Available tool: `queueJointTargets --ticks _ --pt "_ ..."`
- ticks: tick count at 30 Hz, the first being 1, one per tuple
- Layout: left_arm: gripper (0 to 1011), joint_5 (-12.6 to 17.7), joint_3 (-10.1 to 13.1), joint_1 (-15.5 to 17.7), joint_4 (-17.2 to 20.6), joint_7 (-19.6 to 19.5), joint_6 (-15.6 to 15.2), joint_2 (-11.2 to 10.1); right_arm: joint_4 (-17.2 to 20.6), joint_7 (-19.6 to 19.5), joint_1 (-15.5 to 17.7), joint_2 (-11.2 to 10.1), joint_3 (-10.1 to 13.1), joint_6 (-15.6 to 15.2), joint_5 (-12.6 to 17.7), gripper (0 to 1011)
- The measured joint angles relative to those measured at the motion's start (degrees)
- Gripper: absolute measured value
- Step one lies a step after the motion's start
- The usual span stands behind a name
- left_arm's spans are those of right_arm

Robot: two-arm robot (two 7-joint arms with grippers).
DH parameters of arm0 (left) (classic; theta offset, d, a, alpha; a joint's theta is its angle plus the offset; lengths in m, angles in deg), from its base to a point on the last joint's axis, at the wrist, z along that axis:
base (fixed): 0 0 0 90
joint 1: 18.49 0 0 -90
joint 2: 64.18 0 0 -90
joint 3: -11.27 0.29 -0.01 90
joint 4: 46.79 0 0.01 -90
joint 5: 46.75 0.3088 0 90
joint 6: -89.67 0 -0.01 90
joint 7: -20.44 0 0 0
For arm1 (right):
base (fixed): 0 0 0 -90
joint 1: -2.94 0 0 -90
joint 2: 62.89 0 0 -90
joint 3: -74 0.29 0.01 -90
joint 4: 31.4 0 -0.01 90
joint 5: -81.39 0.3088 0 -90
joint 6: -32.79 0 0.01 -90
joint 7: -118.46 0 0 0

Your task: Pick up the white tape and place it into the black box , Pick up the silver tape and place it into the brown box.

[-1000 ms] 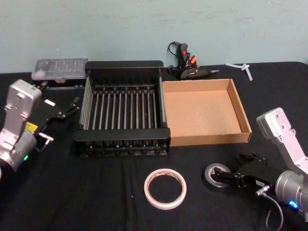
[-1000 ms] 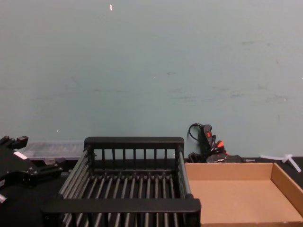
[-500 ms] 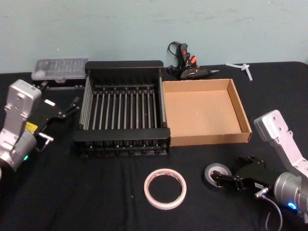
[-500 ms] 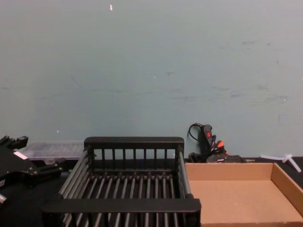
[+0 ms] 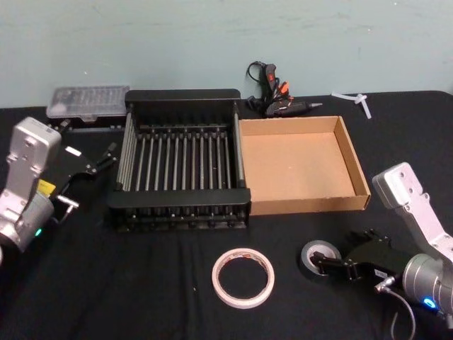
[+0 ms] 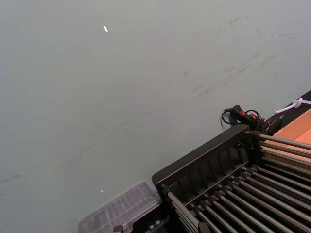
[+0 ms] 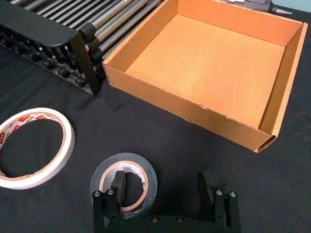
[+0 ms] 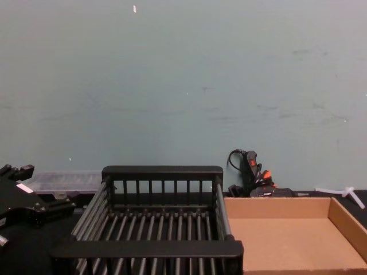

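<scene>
Nothing is placed yet: the large cream-white tape ring (image 5: 243, 277) and small grey-silver tape roll (image 5: 318, 257) lie at lower centre, both boxes empty, the right gripper (image 7: 164, 188) open, one finger in the roll's hole.

Black, tan and pale tape on a black cloth

The black box (image 5: 180, 159) is all black, with grey-sheened bars across its bottom. Just right of it, the brown box (image 5: 301, 164) is plain tan cardboard. In front of the black box, the white tape (image 7: 34, 148) is cream with red print on its core; right of that, the silver tape (image 7: 124, 180) is dark grey with a pale inner core.
</scene>
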State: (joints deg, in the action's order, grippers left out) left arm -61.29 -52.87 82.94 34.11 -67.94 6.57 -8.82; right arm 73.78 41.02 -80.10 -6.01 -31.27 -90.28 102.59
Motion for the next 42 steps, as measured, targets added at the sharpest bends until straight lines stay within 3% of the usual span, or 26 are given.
queueJointTargets --ticks 4,16,19,27,31,42 --pt "1001 0.00 0.00 0.00 0.00 0.00 0.00 0.00 0.00 -0.01 0.00 -0.02 0.02 0.01 0.05 942" --pt "1001 0.00 0.00 0.00 0.00 0.00 0.00 0.00 0.03 -0.05 0.00 -0.03 0.02 0.06 0.18 624" --pt "1001 0.00 0.00 0.00 0.00 0.00 0.00 0.00 0.04 -0.06 0.00 -0.03 0.02 0.07 0.19 482" --pt "1001 0.00 0.00 0.00 0.00 0.00 0.00 0.00 0.04 -0.08 0.00 -0.03 0.02 0.09 0.23 221" --pt "1001 0.00 0.00 0.00 0.01 0.00 0.00 0.00 0.04 -0.09 0.00 -0.03 0.02 0.09 0.24 160" --pt "1001 0.00 0.00 0.00 0.00 0.00 0.00 0.00 0.79 1.57 0.68 0.92 1.97 1.86 -0.26 160"
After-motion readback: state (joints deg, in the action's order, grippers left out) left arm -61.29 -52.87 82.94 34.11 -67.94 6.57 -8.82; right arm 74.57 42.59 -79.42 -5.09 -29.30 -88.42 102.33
